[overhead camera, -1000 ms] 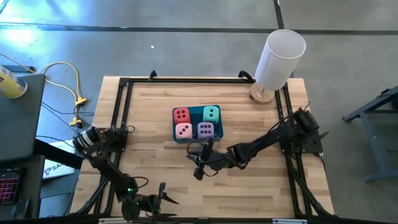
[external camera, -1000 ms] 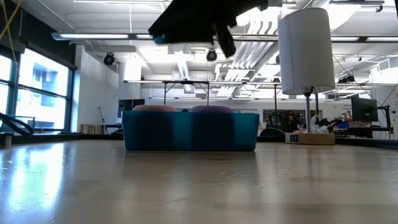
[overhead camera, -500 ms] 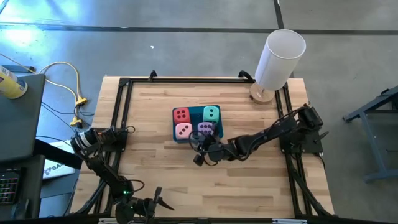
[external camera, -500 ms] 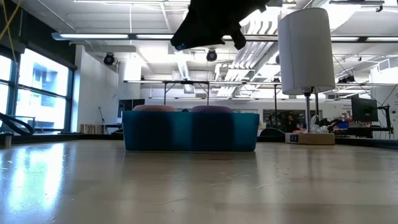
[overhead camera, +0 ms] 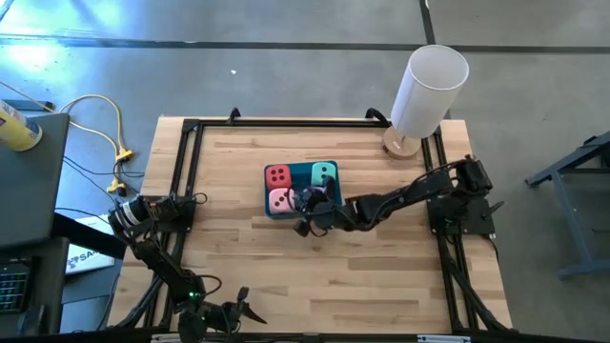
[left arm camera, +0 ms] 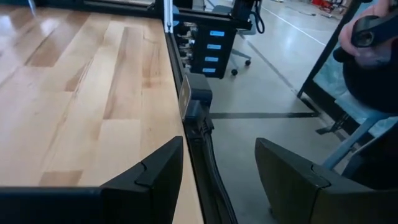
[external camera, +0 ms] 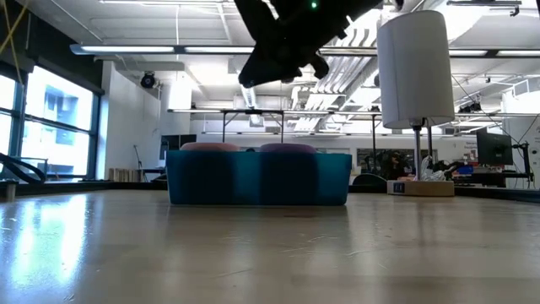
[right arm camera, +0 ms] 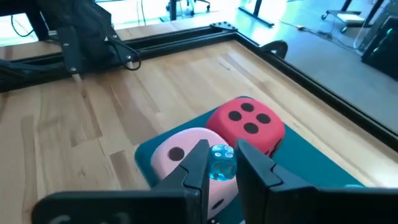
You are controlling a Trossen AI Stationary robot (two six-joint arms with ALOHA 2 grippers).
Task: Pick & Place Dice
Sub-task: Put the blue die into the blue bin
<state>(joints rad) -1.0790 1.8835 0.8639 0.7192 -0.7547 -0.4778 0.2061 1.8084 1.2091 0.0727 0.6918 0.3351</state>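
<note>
High view: we see the right gripper over the blue tray, pinching a tiny translucent blue die; left gripper half-open, holding nothing, at the table's near edge.

the right arm stretches from the table's right side toward its middle, the right gripper pinched nearly closed. the left gripper waits at the near-left edge, fingers parted.

The right gripper hovers over the blue tray, covering the purple die beside the pink die.
</note>
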